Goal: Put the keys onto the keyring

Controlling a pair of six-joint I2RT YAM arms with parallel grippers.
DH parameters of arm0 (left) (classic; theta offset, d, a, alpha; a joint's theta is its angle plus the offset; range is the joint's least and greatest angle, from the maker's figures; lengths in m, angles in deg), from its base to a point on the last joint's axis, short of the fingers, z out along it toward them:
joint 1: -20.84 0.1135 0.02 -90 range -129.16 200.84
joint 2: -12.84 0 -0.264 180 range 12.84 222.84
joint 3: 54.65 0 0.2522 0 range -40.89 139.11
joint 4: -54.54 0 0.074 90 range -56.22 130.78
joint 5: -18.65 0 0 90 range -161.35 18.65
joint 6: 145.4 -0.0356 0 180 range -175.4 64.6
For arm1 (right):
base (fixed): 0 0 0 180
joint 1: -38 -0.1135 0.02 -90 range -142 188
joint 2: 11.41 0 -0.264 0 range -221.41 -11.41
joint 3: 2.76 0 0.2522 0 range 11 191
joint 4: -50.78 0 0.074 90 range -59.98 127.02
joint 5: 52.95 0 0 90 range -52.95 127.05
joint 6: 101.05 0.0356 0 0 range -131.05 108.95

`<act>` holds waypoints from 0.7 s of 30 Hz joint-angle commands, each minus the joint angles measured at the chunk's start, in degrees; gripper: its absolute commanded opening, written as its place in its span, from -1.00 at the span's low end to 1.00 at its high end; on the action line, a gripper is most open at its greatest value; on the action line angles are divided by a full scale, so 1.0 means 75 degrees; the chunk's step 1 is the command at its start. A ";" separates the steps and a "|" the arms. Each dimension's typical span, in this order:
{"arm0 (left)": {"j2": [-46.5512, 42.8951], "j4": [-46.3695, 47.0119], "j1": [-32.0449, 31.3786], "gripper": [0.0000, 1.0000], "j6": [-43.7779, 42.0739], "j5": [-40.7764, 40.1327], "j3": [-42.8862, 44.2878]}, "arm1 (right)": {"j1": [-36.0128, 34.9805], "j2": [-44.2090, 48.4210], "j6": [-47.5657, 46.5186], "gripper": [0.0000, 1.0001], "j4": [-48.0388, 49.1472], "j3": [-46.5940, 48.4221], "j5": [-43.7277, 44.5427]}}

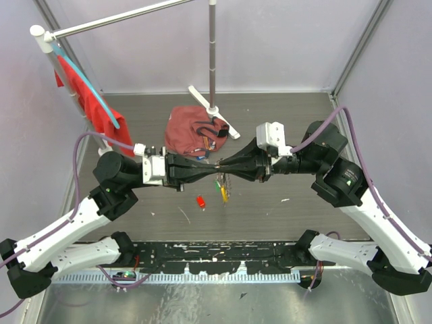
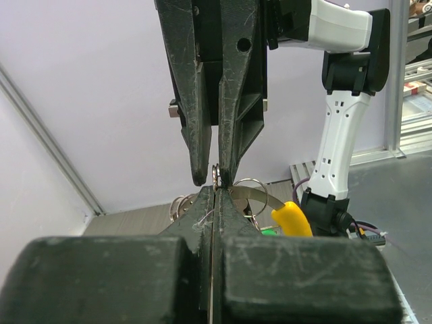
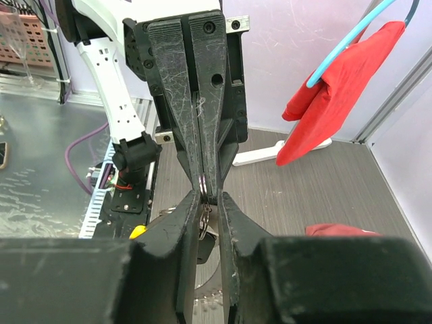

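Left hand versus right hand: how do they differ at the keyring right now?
The left hand is pressed fully shut, pinching the keyring at its tips. The right hand shows a narrow gap between its jaws with the keyring inside, so its grip is unclear. The left hand reaches in from the left, the right hand from the right. Both meet tip to tip at the keyring.

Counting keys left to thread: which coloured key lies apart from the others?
The red key, alone on the table; the green key and yellow key sit bunched together to its right.
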 commanded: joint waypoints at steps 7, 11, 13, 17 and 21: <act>-0.0108 0.0363 -0.0007 -1.00 0.0003 0.0008 0.0230 | -0.0003 -0.0035 -0.0112 -0.98 -0.0010 0.0108 0.0111; -0.0098 0.0068 -0.0005 -1.00 -0.0019 -0.0009 0.0326 | -0.0002 -0.0064 -0.0167 -0.99 -0.0169 0.0264 0.0186; -0.0094 -0.0314 -0.0004 -0.72 -0.0067 -0.0013 0.0479 | -0.0002 -0.0080 -0.0251 -0.99 -0.0344 0.0373 0.0289; -0.0199 -0.1376 -0.0004 -0.49 -0.0440 0.0032 0.0788 | -0.0005 -0.0130 -0.0418 -0.99 -0.0780 0.0600 0.0455; -0.0346 -0.2180 -0.0006 -0.36 -0.0773 -0.0097 0.0962 | -0.0002 -0.0196 -0.0588 -0.99 -0.1201 0.0818 0.0584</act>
